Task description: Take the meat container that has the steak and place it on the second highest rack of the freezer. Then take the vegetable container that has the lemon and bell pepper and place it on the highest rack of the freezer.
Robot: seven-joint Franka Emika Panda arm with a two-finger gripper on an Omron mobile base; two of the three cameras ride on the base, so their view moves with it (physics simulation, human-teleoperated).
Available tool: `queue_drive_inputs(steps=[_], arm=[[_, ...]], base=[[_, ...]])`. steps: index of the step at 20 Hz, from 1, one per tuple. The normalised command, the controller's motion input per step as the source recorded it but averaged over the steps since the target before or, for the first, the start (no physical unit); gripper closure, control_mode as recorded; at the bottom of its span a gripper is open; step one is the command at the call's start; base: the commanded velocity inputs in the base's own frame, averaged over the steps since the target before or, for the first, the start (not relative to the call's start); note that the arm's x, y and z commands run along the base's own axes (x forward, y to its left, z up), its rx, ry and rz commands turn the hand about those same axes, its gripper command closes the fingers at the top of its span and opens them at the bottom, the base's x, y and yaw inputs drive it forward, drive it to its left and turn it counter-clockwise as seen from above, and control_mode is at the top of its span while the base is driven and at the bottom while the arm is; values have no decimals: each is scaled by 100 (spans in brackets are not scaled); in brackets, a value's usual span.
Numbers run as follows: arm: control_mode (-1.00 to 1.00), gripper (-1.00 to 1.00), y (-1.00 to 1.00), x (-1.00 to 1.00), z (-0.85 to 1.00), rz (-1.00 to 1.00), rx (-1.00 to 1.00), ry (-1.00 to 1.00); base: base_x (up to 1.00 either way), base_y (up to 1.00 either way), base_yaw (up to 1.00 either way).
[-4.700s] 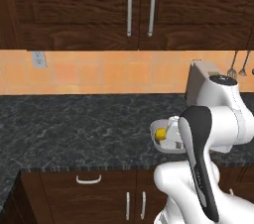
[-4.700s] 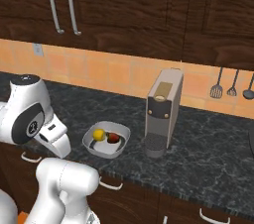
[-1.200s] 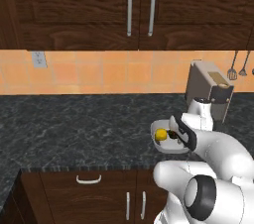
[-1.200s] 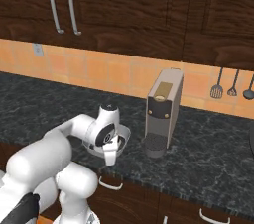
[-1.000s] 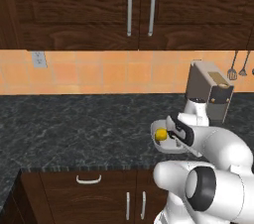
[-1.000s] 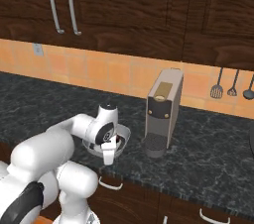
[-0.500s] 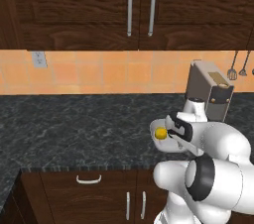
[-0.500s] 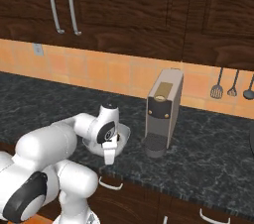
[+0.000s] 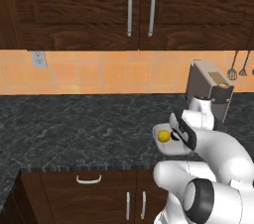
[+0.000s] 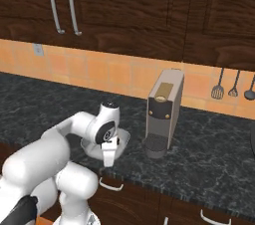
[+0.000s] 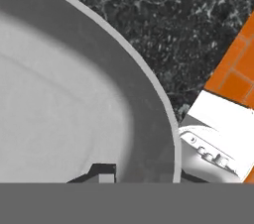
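From the left base view, the gripper (image 9: 174, 136) reached down at the vegetable container (image 9: 168, 147) on the dark counter (image 9: 74, 124). The lemon (image 9: 163, 136) sat just left of the fingers, inside the container. A coffee machine (image 9: 207, 91) stood just behind the hand, near the hanging utensils.

From the right base view, the hand hid most of the container, its rim beside the fingers. The coffee machine stood right of them.

In the hand view, 1 fingertip (image 11: 101, 173) sat inside the container's curved wall, the jaws narrowed around that wall.
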Motion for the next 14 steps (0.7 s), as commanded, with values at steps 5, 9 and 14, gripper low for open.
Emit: queue_drive_inputs(steps=[5, 9, 14], arm=[[-100, 100, 23, -36, 28, -2, -3, -9], [-100, 100, 21, -24, 95, 0, -9, -12], [-100, 100, 15, -60, 100, 1, -11, -16]], base=[[0, 0, 0], [0, 0, 0], [0, 0, 0]])
